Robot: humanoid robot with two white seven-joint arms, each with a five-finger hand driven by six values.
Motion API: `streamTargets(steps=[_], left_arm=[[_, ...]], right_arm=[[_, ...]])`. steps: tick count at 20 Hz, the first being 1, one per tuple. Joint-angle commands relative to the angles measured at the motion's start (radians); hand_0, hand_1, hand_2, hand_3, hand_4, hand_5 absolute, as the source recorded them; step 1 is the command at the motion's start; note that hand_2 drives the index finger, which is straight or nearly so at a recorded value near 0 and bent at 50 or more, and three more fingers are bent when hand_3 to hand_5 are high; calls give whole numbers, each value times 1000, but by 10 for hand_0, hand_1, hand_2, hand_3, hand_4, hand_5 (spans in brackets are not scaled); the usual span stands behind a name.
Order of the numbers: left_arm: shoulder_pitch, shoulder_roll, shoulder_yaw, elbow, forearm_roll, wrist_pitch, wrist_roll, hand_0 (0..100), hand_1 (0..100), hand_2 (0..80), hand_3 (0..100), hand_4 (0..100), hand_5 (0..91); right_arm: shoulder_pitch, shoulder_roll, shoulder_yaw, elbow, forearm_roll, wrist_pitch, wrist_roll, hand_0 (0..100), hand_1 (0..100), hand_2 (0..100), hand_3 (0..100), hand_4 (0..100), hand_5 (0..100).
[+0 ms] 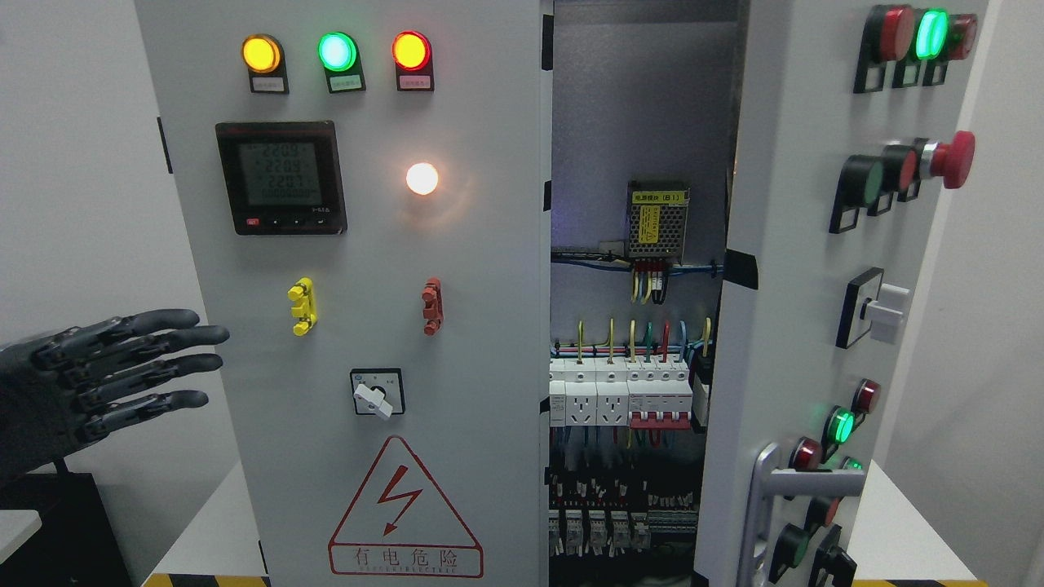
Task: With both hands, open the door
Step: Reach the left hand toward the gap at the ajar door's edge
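Left hand (106,371) enters from lower left, dark grey, fingers (175,359) straight and spread, pointing right. Holds nothing. Fingertips lie just short of the left edge of the cabinet's left door (359,269); contact cannot be confirmed. Right hand not seen.

Rightward from the hand, on the left door, which is closed and faces the camera:
- meter display (281,178), up and right of the fingertips, lit digits
- yellow clip (302,306), just right of the fingertips at about their height
- red clip (431,306), farther right at the same height
- rotary switch (376,393), below and between the two clips
- warning triangle (405,509) with lightning bolt, lowest on the door
- white lamp (422,178), lit, right of the meter
- top row: amber lamp (262,54), green lamp (337,51), red lamp (411,50), all lit

Beyond the left door: gap showing the cabinet interior (636,326), with power supply (657,216) high up and breakers (628,391) and coloured wiring below.

Farthest from the hand: right door (803,326), swung open toward the camera, seen at a steep angle. Carries a metal handle (767,505) near the bottom, a red mushroom button (950,159), a selector knob (877,310), green and red indicators.
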Motion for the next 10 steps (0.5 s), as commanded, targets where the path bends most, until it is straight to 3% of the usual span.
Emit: streamTargets(steps=[1, 5, 7, 10], left_arm=[[-377, -127, -665, -2, 52, 0, 10, 0, 0, 0, 0, 30, 0], [-617, -192, -866, 0, 159, -2, 12, 0, 0, 0, 0, 30, 0], [-672, -243, -911, 18, 190, -2, 19, 0, 0, 0, 0, 30, 0], [-711, -372, -946, 113, 224, 0, 77, 0, 0, 0, 0, 30, 0]], right_arm=[[-1, 0, 0, 0, 0, -1, 0, 107, 0, 0, 0, 0, 0], [0, 0, 0, 0, 0, 1, 0, 107, 0, 0, 0, 0, 0], [0, 0, 0, 0, 0, -1, 0, 107, 0, 0, 0, 0, 0], [0, 0, 0, 0, 0, 1, 0, 107, 0, 0, 0, 0, 0]])
